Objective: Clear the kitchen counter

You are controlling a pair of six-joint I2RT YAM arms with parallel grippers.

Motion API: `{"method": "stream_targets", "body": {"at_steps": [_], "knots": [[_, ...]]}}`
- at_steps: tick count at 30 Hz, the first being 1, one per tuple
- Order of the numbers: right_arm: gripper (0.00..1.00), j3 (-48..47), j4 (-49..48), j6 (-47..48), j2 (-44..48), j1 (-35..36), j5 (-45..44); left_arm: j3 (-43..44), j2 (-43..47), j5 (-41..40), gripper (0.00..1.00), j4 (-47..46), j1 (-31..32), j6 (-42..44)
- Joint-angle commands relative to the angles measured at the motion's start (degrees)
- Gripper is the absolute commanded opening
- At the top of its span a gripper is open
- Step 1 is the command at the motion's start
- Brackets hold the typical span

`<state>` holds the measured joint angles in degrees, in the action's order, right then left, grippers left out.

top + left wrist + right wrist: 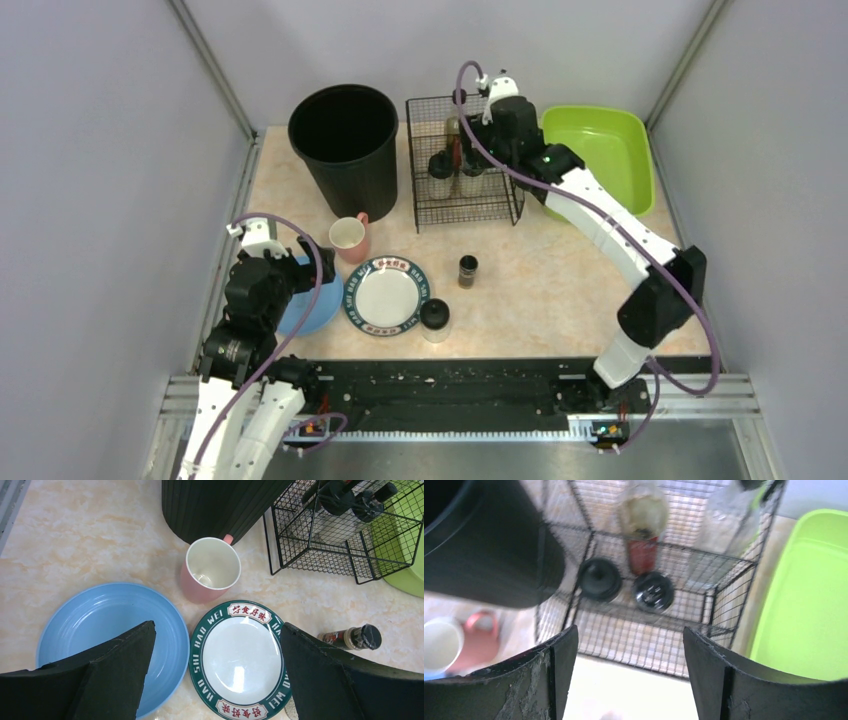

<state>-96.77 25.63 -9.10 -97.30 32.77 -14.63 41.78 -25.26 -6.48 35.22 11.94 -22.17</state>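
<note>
On the beige kitchen counter (pixel 560 290) lie a blue plate (pixel 312 308), a green-rimmed white plate (pixel 387 295), a pink mug (pixel 350 238), a small spice bottle (pixel 467 270) and a black-capped shaker (pixel 435 320). My left gripper (pixel 217 645) is open and empty, hovering over the blue plate (pixel 100 620) and the green-rimmed plate (pixel 240 655), with the mug (pixel 210 570) ahead. My right gripper (pixel 630 650) is open and empty above the front of the wire rack (pixel 649 630), which holds two black-lidded jars (pixel 653 591) and a sauce bottle (pixel 642 530).
A tall black bin (pixel 345 135) stands at the back left beside the wire rack (pixel 460 165). A lime-green tray (pixel 600 150) sits at the back right. Grey walls close in three sides, and a black rail (pixel 440 385) runs along the front.
</note>
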Motion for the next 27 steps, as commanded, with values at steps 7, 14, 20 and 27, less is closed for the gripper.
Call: {"method": "stream_targets", "body": {"at_steps": [7,14,20,27], "knots": [[0.84,14.0,-0.5,5.2,16.9,11.0,11.1,0.0,0.6,0.0,0.99,-0.5,0.1,0.4],[0.99,22.5,0.2,7.2,20.8,19.7,16.1,0.0,0.7,0.1,0.99,-0.5,0.1,0.4],[0.99,25.7,2.7,8.5,18.6,25.0,16.7,0.0,0.7,0.3,0.99,-0.6,0.1,0.4],[0.99,29.3,2.4,7.7,15.2,28.6,16.7,0.0,0.6,0.7,0.99,-0.6,0.1,0.4]]}}
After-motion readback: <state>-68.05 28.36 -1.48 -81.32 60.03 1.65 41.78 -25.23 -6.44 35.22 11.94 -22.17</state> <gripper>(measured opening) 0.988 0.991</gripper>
